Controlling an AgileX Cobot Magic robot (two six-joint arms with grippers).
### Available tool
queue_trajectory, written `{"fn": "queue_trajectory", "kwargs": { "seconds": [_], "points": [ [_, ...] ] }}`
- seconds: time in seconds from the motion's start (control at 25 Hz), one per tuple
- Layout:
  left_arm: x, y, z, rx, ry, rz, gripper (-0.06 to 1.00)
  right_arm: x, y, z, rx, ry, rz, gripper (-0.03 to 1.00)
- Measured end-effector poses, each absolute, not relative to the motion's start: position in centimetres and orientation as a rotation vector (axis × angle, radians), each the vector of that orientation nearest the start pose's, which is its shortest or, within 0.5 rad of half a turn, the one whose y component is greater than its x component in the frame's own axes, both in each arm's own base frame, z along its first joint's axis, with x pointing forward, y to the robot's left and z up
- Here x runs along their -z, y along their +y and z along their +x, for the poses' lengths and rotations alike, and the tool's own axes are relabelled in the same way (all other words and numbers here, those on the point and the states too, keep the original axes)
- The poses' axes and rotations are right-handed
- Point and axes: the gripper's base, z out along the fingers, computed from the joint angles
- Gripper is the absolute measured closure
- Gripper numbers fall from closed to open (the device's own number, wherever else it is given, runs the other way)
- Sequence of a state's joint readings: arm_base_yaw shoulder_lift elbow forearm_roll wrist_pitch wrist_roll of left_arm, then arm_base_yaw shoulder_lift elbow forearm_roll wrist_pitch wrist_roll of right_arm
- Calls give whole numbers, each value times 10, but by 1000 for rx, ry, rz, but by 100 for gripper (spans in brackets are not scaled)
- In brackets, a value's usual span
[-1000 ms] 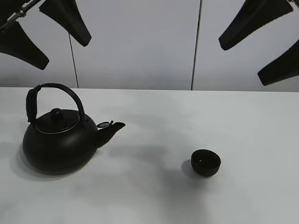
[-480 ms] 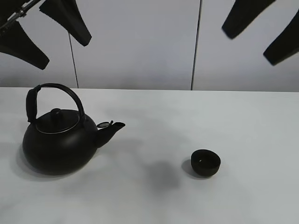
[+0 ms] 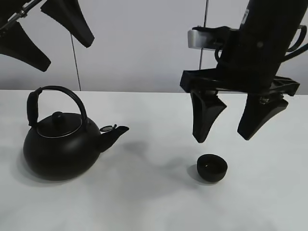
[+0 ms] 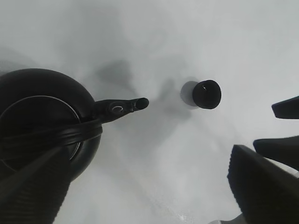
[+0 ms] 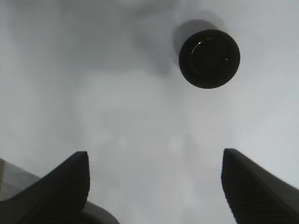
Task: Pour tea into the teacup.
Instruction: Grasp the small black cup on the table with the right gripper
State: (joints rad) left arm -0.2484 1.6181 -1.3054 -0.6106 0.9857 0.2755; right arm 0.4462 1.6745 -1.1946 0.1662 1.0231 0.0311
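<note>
The small matte-black teacup (image 3: 211, 168) stands upright on the white table, right of centre; it also shows in the left wrist view (image 4: 206, 94) and the right wrist view (image 5: 209, 58). The big black kettle (image 3: 60, 147) with an arched handle stands at the left, spout pointing right toward the cup; it also shows in the left wrist view (image 4: 42, 119). My right gripper (image 3: 224, 137) is open and empty, hanging just above and behind the cup. My left gripper (image 3: 48, 50) is open and empty, high above the kettle.
The white table (image 3: 154, 202) ends at a grey panelled wall (image 3: 144, 43) behind. Nothing else stands on the table besides the kettle and cup.
My right arm has dropped from the upper right corner down to just above the teacup, fingers still apart. The left gripper, kettle and cup have not moved.
</note>
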Motion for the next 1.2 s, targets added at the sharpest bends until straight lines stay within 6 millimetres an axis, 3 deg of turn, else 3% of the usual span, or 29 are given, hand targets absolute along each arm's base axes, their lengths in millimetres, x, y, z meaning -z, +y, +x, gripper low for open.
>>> {"fn": "queue_trajectory", "kwargs": {
  "seconds": [0.56,1.2],
  "points": [
    [-297,-125,315,776,2656,365,29,-204,148,307,-72,2924,-619,39],
    [-297,-125,316,771,2644,358,29,-150,156,323,-51,2983,-632,39]
  ]
}}
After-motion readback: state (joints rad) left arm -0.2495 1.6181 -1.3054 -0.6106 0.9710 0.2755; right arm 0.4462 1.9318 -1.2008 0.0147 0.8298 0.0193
